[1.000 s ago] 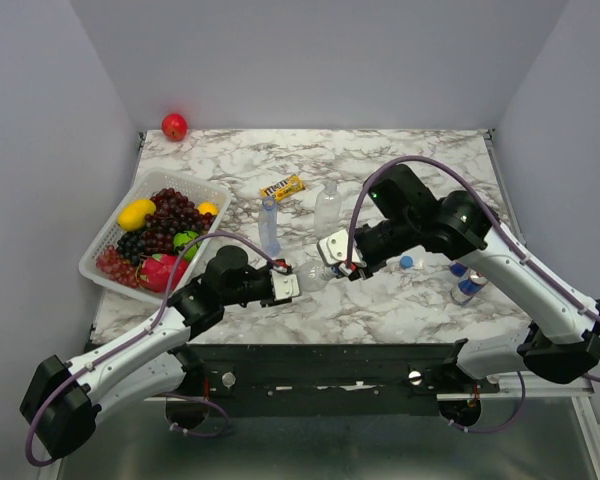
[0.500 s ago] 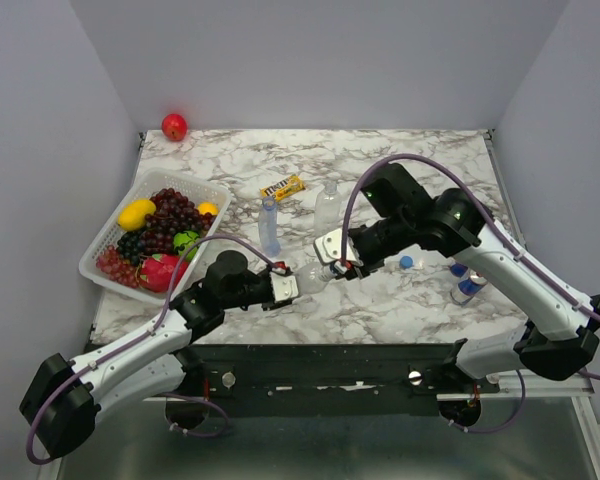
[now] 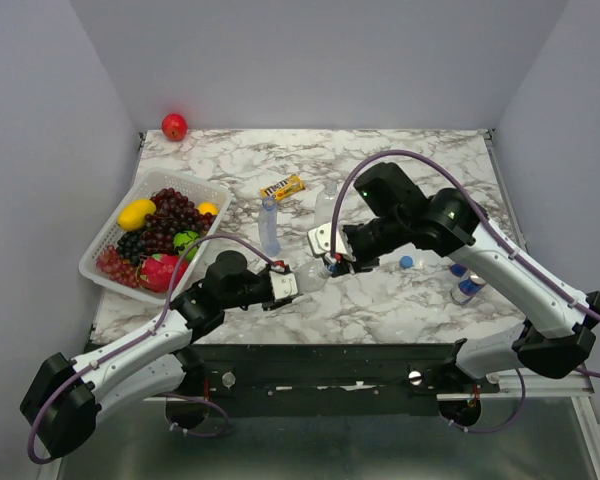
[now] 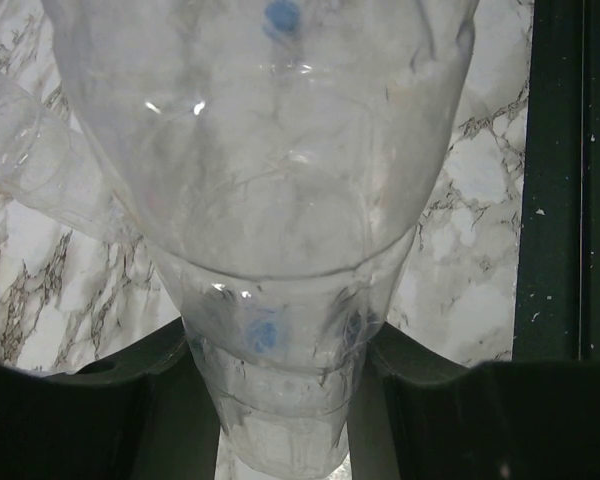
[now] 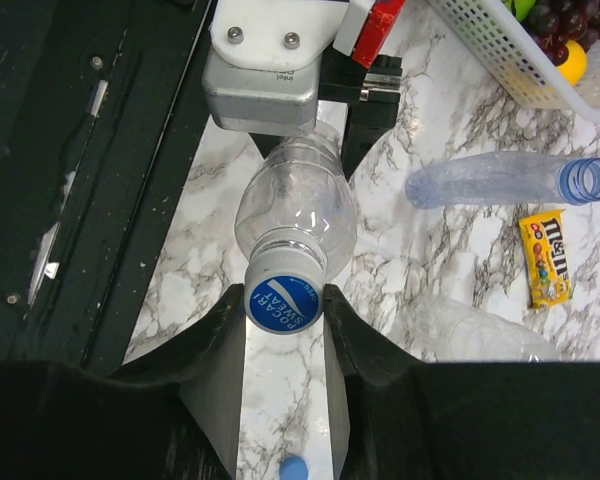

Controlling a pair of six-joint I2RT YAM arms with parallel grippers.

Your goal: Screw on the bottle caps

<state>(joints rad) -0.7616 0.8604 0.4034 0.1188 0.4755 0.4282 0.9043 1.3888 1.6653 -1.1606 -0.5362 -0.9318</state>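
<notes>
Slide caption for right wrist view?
Right gripper clamps the blue cap on a clear bottle held by the left gripper.

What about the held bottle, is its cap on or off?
On. The right wrist view shows a blue cap seated on the bottle neck, gripped by the right tool. How tight, cannot tell.

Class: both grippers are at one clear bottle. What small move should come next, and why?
Probably rotate the right gripper to twist the blue cap down: its fingers pinch the cap on the bottle neck, while the left gripper clamps its other end.
</notes>
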